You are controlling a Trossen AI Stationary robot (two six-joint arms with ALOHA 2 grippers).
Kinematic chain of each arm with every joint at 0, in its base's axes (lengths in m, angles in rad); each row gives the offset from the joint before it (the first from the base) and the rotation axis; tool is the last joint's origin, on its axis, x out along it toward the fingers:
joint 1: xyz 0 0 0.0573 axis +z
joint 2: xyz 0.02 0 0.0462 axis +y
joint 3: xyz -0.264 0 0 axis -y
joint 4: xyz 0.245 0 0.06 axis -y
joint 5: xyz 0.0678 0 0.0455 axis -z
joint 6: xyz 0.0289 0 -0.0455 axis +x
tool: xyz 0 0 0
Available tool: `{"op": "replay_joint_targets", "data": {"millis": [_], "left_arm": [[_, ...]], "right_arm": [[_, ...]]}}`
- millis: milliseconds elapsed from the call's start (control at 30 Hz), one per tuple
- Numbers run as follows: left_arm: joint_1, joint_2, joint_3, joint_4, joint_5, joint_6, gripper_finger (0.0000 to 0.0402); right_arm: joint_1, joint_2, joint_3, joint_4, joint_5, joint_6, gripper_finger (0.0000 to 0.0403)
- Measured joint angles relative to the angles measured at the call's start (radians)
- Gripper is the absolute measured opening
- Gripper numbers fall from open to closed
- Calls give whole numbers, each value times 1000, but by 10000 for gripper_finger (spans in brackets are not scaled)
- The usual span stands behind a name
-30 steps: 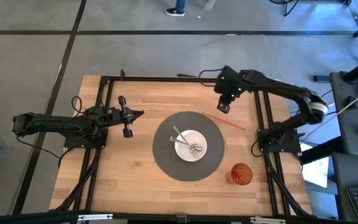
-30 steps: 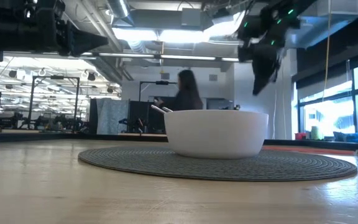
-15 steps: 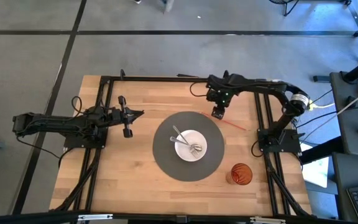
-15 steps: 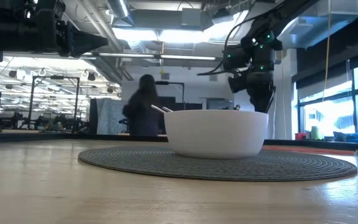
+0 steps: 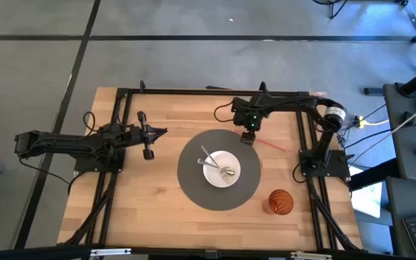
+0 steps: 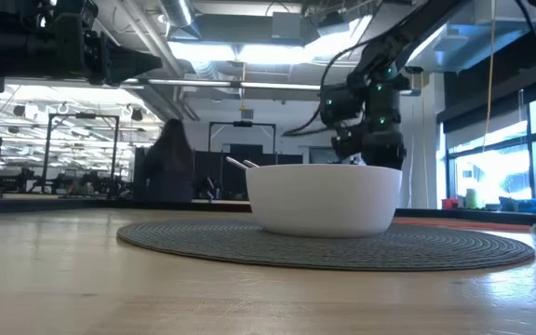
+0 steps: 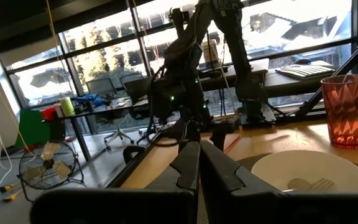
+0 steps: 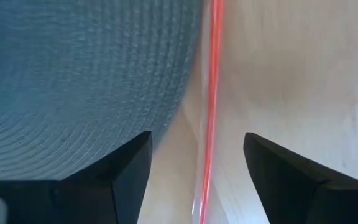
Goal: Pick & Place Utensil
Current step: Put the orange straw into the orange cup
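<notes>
Lowered since a second ago, the right gripper (image 5: 248, 137) now straddles the red chopstick (image 8: 211, 106) beside the grey placemat (image 5: 193, 180), fingers spread, empty; left gripper (image 5: 148, 135) closed, empty, beyond the placemat's opposite edge.

Utensils in the white bowl (image 5: 221, 168): clear enough in high view to tell fork from spoon; in low view only handle tips (image 6: 240, 163) clear the rim, rest hidden. Red stick (image 8: 211, 106) cut off by right wrist pic's edges. Person (image 6: 164, 160) behind table: dark blurred shape.
</notes>
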Motion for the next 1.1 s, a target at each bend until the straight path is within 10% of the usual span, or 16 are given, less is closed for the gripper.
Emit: {"op": "replay_joint_targets", "data": {"millis": [500, 1100], "left_arm": [[0, 0, 0, -1, 0, 0, 6], [0, 0, 0, -14, 0, 1, 6]], "right_arm": [[6, 127, 3, 17, 53, 7, 242], [6, 125, 1, 19, 48, -30, 10]]}}
